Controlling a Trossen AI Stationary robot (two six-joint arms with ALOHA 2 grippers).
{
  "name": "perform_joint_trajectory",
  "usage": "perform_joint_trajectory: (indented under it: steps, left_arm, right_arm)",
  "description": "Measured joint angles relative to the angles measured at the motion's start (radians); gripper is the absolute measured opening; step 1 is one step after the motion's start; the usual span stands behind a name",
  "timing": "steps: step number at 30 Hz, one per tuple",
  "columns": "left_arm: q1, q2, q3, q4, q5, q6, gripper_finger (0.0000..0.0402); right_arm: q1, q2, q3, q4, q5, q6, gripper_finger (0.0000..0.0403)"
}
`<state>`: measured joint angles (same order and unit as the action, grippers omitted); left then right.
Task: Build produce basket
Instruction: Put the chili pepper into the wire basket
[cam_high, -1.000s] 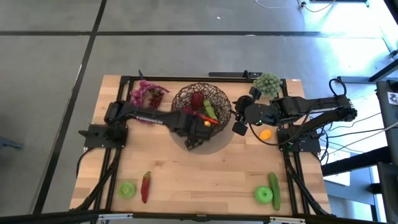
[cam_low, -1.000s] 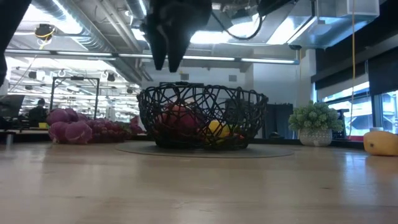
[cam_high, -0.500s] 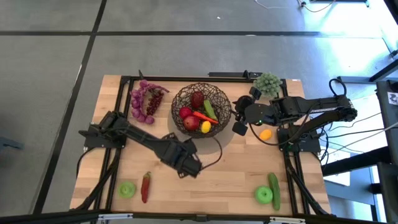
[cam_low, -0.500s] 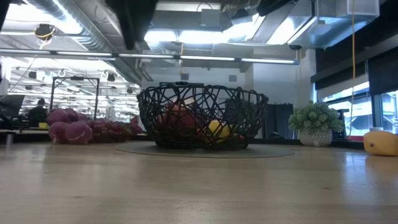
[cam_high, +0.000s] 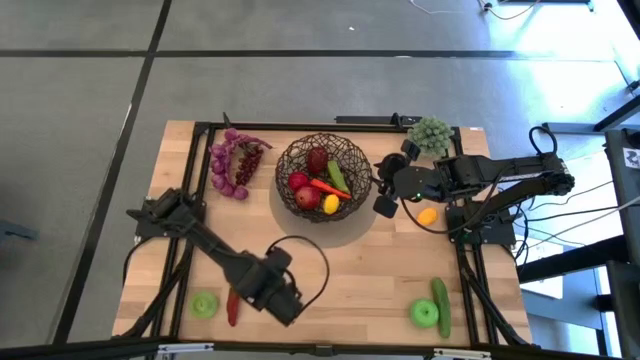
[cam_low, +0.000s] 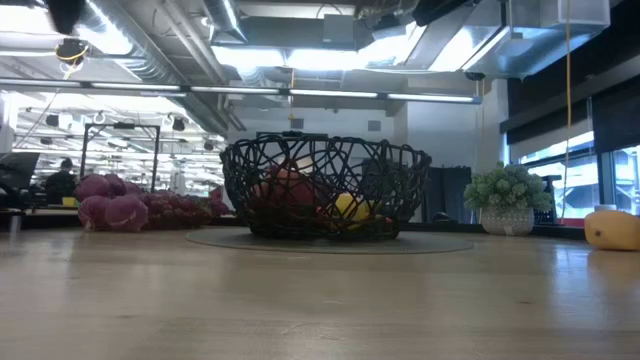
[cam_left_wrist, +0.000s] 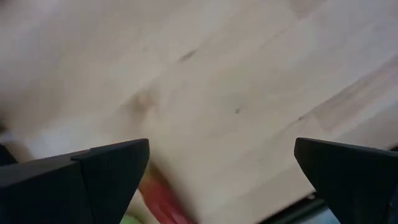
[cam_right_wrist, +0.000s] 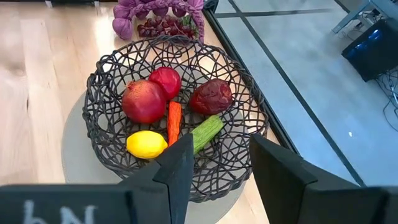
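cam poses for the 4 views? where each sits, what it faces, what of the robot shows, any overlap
High: overhead, straight down; table, both arms, left gripper, right gripper.
Low: tabletop height, level across to the basket; part of the right gripper at the top edge.
Left wrist: down at bare wood and the chilli; open jaws.
Right wrist: over the basket, own jaws empty.
Shared: basket in high, low, right wrist.

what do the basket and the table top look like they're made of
Basket: looks like dark brown wire, bent into an irregular open mesh; the fruit shows through its wall, matte finish. Table: pale wood, probably butcher-block planks; parallel strips and grain lines show, with a smooth, slightly satin surface.
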<state>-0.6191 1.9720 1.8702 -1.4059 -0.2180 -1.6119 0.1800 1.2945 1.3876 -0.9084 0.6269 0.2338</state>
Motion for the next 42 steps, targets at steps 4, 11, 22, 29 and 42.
perform_joint_trajectory:
  steps: [4, 11, 22, 29, 42]
  left_arm:
    - [-0.054, 0.000, 0.000, 0.000, 0.000, -0.159, 0.0393]
    - [-0.137, 0.000, -0.001, -0.001, -0.004, -0.341, 0.0393]
    - [-0.240, 0.001, -0.141, -0.016, -0.025, -0.579, 0.0393]
    - [-0.253, 0.001, -0.284, -0.001, -0.023, -0.687, 0.0393]
    - [-0.245, 0.002, -0.508, 0.228, -0.023, -0.690, 0.0393]
  right_arm:
    - [0.000, 0.000, 0.000, 0.032, -0.044, 0.056, 0.0155]
    - [0.020, 0.000, 0.000, 0.087, -0.293, -0.008, 0.0155]
    - [0.086, 0.000, 0.000, 0.174, -0.307, -0.008, 0.0155]
    - [0.108, 0.000, 0.000, 0.212, -0.307, -0.008, 0.0155]
    - [0.107, 0.000, 0.000, 0.212, -0.307, -0.003, 0.0155]
